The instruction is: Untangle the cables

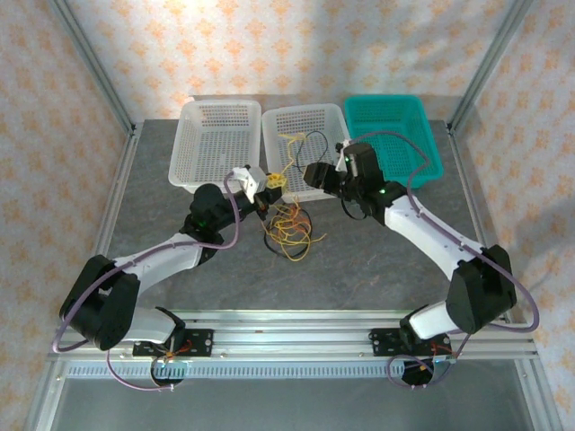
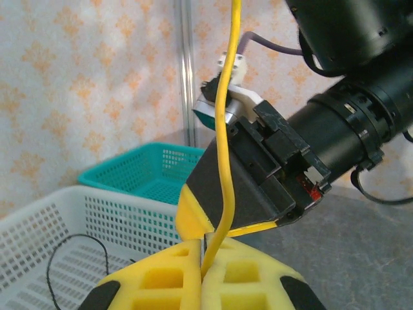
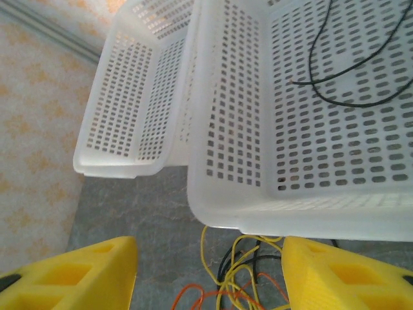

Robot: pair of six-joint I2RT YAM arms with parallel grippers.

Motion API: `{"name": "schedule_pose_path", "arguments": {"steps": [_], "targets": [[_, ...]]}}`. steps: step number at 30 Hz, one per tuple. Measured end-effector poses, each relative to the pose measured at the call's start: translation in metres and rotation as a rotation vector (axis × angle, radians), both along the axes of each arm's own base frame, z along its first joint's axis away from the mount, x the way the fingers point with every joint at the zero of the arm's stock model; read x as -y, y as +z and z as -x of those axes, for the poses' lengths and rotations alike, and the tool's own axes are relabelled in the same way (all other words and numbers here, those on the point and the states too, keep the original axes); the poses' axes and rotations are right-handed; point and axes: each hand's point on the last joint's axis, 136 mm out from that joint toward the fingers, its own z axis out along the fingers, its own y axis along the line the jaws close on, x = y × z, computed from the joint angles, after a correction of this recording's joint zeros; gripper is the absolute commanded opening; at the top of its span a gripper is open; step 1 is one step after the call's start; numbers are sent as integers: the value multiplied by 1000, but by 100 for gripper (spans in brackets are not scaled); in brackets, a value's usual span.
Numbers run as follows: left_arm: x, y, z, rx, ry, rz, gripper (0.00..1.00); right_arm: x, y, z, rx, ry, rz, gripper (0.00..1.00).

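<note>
A tangle of yellow, black and orange-red cables (image 1: 289, 230) lies on the grey table in front of the middle white basket (image 1: 304, 109). My left gripper (image 1: 269, 183) hovers above the tangle. In the left wrist view its yellow pads (image 2: 205, 250) are shut on a yellow cable (image 2: 224, 135) that rises straight up out of frame. My right gripper (image 1: 313, 176) hangs just right of it with its fingers (image 3: 210, 278) open, and the tangle (image 3: 248, 278) lies on the table below the gap. A black cable (image 3: 348, 74) loops inside the middle basket (image 3: 239, 129).
A second white basket (image 1: 220, 102) stands to the left of the middle one and a teal basket (image 1: 386, 99) to its right. The two grippers are very close together; the right gripper's black body (image 2: 258, 174) looms just beyond the left pads. Open table lies nearer the arm bases.
</note>
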Motion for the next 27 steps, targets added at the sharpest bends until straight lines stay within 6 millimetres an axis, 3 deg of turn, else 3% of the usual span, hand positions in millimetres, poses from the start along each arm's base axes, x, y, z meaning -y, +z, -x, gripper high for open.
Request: {"name": "schedule_pose_path", "arguments": {"steps": [5, 14, 22, 25, 27], "targets": [[3, 14, 1, 81, -17, -26, 0, -16, 0, -1, -27, 83, -17, 61], [7, 7, -1, 93, -29, -51, 0, -34, -46, 11, -185, 181, -21, 58], [9, 7, -4, 95, -35, -54, 0, -42, -43, 18, -220, 218, -73, 37], [10, 7, -5, 97, -34, -56, 0, -44, -43, 20, -232, 225, -90, 36], [10, 7, -5, 99, -33, -58, 0, -44, -44, 20, -238, 225, -95, 41]]}}
